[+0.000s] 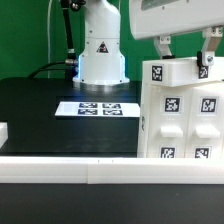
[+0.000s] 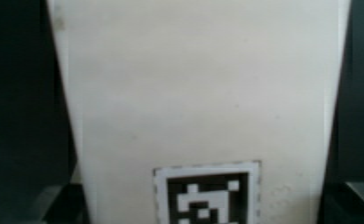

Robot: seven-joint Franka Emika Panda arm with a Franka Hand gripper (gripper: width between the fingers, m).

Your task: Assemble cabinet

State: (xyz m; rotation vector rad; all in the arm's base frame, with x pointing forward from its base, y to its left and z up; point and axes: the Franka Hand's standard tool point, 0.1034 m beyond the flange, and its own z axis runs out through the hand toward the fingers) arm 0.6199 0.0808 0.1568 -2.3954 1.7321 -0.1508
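Note:
The cabinet [image 1: 182, 115] is a large white box standing at the exterior view's right, with several black-and-white tags and small blocks on its face. My gripper [image 1: 184, 55] hangs right over its top edge, jaws closed on its top piece, one finger [image 1: 162, 44] towards each side. In the wrist view the cabinet's white surface [image 2: 197, 90] fills the picture, with one tag [image 2: 209, 193] near the gripper [image 2: 207, 208]. The dark fingertips [image 2: 54, 205] sit at either side of the white top piece. The separate white top piece is gripped.
The marker board [image 1: 100, 107] lies flat on the black table in front of the robot's white base [image 1: 100, 55]. A long white border rail [image 1: 60, 170] runs along the front. A small white piece [image 1: 3, 130] shows at the exterior view's left edge.

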